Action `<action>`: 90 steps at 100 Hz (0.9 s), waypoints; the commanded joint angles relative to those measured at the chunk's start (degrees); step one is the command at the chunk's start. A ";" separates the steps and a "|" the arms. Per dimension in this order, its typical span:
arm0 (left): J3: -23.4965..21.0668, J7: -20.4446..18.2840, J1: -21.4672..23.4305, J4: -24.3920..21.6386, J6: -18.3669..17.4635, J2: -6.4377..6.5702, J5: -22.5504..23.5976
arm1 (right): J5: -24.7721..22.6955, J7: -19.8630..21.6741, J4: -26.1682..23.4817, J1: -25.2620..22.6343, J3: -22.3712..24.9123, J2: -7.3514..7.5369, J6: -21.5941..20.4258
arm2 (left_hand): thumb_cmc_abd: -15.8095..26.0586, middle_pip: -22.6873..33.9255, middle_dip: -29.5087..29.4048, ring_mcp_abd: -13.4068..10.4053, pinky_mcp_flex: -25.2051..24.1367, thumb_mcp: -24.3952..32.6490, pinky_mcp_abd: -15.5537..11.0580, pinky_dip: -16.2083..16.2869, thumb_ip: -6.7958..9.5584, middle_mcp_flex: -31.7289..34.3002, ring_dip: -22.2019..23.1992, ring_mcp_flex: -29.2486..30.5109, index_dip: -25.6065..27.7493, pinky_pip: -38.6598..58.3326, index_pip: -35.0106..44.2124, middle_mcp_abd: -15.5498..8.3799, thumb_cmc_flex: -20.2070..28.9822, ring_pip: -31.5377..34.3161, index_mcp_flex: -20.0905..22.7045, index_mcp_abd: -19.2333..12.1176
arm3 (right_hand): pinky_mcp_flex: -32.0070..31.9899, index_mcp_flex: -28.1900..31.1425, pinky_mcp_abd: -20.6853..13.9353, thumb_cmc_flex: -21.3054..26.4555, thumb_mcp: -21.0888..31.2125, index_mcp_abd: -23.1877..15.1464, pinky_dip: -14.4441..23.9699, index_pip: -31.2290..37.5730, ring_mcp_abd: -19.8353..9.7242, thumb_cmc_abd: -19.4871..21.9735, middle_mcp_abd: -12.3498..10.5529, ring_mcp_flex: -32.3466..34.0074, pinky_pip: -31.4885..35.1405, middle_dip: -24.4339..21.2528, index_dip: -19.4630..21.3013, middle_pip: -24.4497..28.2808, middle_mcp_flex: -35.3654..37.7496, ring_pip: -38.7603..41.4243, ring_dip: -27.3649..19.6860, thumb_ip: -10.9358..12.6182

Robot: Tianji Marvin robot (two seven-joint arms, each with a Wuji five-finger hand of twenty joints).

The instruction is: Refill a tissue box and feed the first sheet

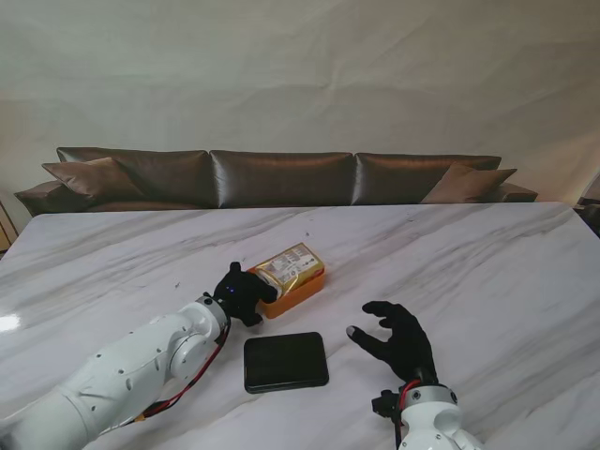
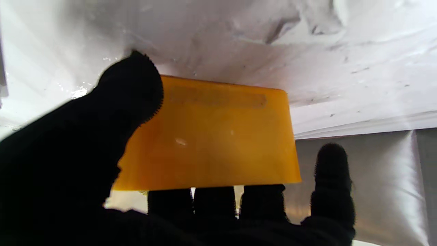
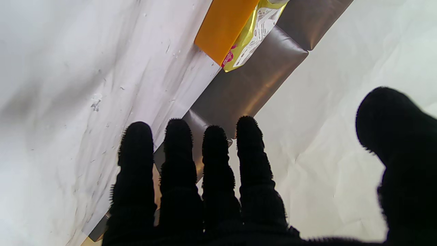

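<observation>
- The orange tissue box (image 1: 298, 289) sits near the middle of the table, a bit toward the robot's left side.
- A yellow pack of tissues (image 1: 289, 264) lies in the top of the box. It sticks up over the rim, so I think it is not pushed all the way in.
- The left hand (image 1: 240, 292) is at the near left end of the box. In the left wrist view the thumb (image 2: 133, 85) lies on one side of the box and the fingers (image 2: 259, 201) curl over its rim. It looks like it grips the box, but the touch is hard to see.
- The right hand (image 1: 398, 339) hovers near the table's front edge, well apart from the box. Its fingers are spread and it holds nothing.
- A flat black lid (image 1: 286, 361) lies on the table near the front edge, between the two hands. I think it goes on the box.
- I see no sheet pulled out. So pushing in, closing and pulling the first sheet are left.
- The table (image 1: 487, 262) is white marble with grey lines.
- A brown sofa (image 1: 281, 176) stands behind its far edge, by a pale wall.
</observation>
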 commanded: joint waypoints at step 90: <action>-19.58 3.97 12.87 -16.59 3.42 -0.11 2.32 | -2.87 -0.58 -2.63 -1.39 -1.20 -0.05 0.23 | 5.49 36.61 25.66 3.85 39.03 11.59 -9.38 12.07 21.17 22.61 26.54 31.68 48.69 50.00 24.84 4.27 5.32 40.27 15.63 0.11 | 1.85 3.31 0.50 1.47 -0.81 -2.14 0.62 0.95 0.28 -1.94 -0.73 5.22 2.70 1.89 1.34 2.04 6.40 5.23 3.03 -0.59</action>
